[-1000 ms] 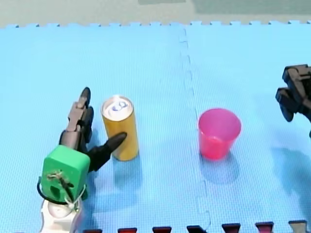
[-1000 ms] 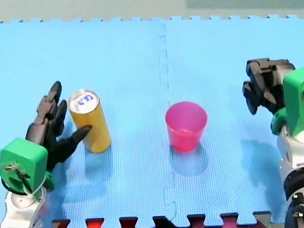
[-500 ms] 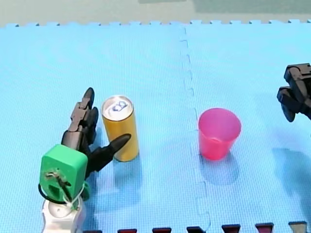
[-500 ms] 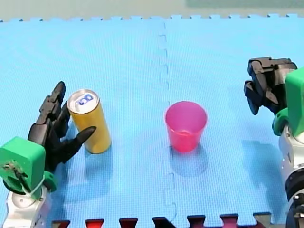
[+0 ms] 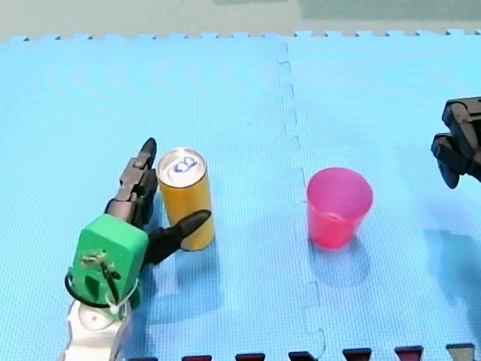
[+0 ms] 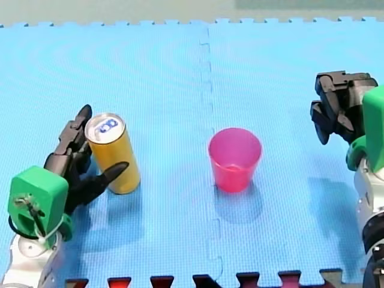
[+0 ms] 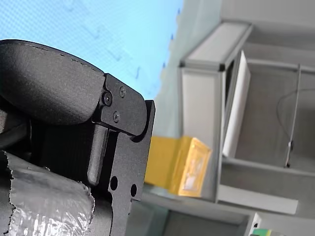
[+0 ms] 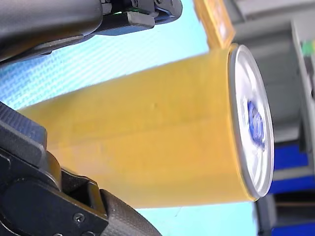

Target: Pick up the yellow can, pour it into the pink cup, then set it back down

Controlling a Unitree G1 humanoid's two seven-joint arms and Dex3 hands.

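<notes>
The yellow can [image 5: 186, 197] stands upright on the blue foam mat [image 5: 248, 98], left of centre, silver top up. My left hand [image 5: 171, 186] is open around it: the thumb [image 5: 184, 227] lies across the can's front base, and the other fingers [image 5: 140, 179] reach along its left rear side. In the second wrist view the can [image 8: 147, 142] lies close between those black fingers [image 8: 49, 19]. The pink cup [image 5: 339, 206] stands upright to the can's right, a hand's width away. My right hand [image 6: 335, 109] hangs at the far right edge, open, holding nothing.
A seam [image 5: 294, 150] between two mat tiles runs front to back between the can and the cup. The mat's toothed front edge [image 6: 180, 281] lies close below. Beyond the mat, the first wrist view shows a grey shelf frame [image 7: 206, 123] and a yellow box [image 7: 182, 164].
My left hand has slid forward and rightward, closing in on the can so the thumb and fingers now flank it. The right hand has barely moved. Can and cup have not moved.
</notes>
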